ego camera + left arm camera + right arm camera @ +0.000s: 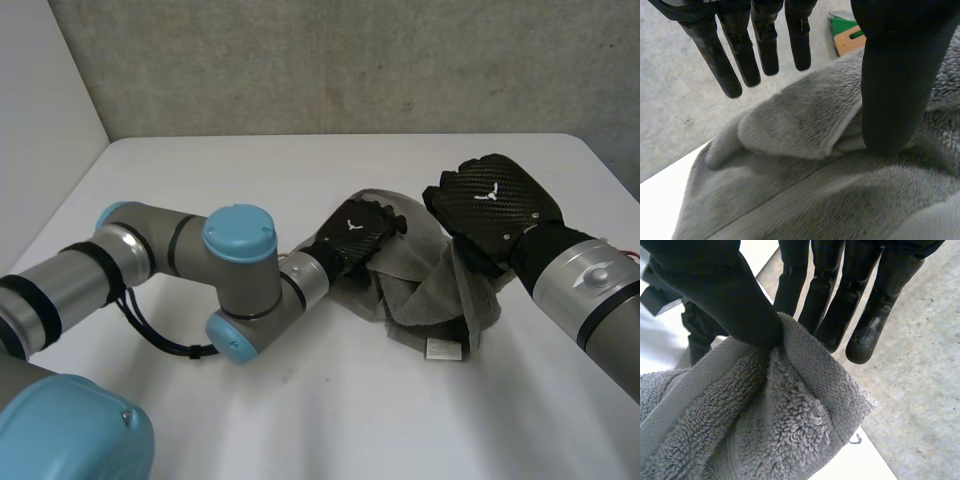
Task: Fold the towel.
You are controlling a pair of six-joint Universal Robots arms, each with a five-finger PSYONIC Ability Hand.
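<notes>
Pinching towel (770, 430) edge between thumb and fingers: your right hand (490, 205). Your left hand (355, 235) is open, thumb pressing bunched towel.

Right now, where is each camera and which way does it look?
Head view: behind the arms, looking down at the table; both arms, left hand and right hand at the towel.
Left wrist view: on the left wrist, along the palm; straight fingers, thumb pressing towel.
Right wrist view: on the right wrist; thumb and fingers pinch the towel's edge.
Shared: the towel.
</notes>
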